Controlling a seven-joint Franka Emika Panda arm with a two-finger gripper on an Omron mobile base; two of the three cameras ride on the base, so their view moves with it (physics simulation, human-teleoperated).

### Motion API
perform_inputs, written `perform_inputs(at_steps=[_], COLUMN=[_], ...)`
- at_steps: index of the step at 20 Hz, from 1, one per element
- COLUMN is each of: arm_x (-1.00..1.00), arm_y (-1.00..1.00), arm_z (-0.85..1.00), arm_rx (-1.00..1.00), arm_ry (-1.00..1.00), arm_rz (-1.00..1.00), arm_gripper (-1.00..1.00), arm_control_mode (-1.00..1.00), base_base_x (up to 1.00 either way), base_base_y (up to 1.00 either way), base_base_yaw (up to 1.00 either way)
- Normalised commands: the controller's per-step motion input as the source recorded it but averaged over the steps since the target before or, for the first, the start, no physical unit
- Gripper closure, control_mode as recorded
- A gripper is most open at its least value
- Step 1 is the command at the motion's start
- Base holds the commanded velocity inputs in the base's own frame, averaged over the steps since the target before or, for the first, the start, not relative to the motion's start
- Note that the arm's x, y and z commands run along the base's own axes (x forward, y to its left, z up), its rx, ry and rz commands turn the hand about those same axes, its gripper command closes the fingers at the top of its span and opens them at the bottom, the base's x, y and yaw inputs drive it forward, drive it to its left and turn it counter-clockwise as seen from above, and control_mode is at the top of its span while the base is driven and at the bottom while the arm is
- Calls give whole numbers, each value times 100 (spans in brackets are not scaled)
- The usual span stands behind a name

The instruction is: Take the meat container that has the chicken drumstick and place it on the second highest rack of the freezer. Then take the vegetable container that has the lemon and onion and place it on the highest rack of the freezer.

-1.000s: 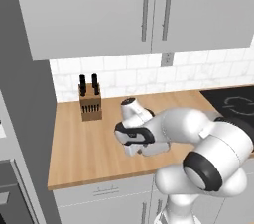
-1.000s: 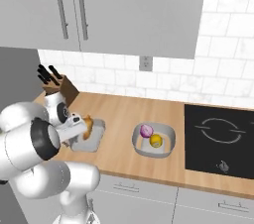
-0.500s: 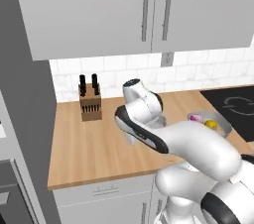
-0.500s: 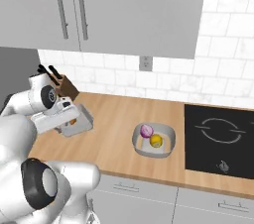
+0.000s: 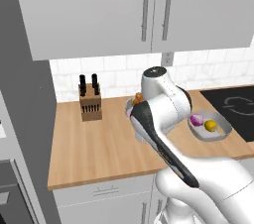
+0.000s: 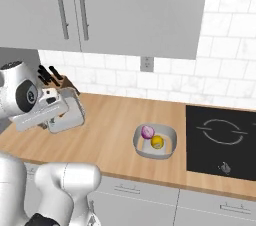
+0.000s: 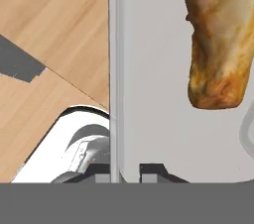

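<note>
Gripping meat container (image 6: 67,115) rim, gripper (image 7: 125,167) clamped | drumstick (image 7: 217,44) inside, 1 o'clock | vegetable container (image 6: 155,141) on counter (image 6: 110,125)

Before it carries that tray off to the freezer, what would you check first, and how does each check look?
1. Pincer clamped on the wall of the meat container: ok; a finger sits on either side of the wall in the hand view.
2. Chicken drumstick inside the container: ok.
3. Container off the counter: ok; it hangs at the arm's end, tilted.
4. Vegetable container with onion and lemon left alone on the counter: ok.
5. Knife block clear of the arm: ok, it stands apart.
6. Freezer rack ready: cannot tell.
</note>
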Motion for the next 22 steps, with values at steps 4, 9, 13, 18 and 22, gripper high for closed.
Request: perform_inputs(at_steps=[4, 9, 13, 18, 22], arm_x=[-36, -20, -11, -25, 0], arm_y=[0, 0, 0, 8, 0], arm_z=[100, 75, -4, -4, 0], arm_rx=[26, 10, 2, 0, 0], arm_ry=[0, -1, 10, 4, 0], arm_rz=[-20, -9, 0, 0, 0], arm_gripper=[100, 100, 100, 100, 100], arm_control_mode=[-100, -100, -100, 100, 100], base_base_x=[0, 0, 0, -20, -100], base_base_y=[0, 0, 0, 2, 13], base_base_yaw=[0, 0, 0, 0, 1])
